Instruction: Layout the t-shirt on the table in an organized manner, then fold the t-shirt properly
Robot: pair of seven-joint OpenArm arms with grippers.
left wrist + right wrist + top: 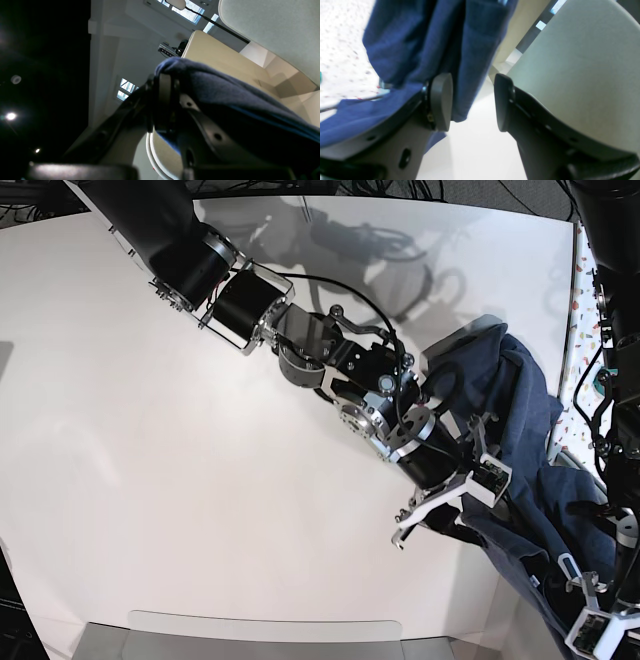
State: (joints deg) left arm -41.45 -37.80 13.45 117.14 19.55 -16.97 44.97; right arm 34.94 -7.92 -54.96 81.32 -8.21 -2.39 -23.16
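Observation:
The dark navy t-shirt lies bunched at the right edge of the white table, and part of it hangs over that edge. My left gripper is high above the table, at the bottom right of the base view, shut on a fold of the t-shirt, which drapes over the left gripper. My right gripper reaches across the table to the shirt's left side. The right gripper stands open. The t-shirt hangs against its left pad, and bare table shows below. No lettering shows.
A narrow speckled terrazzo surface runs along the table's right side, also in the right wrist view. A grey curved panel sits at the table's front edge. Cables lie at the far edge.

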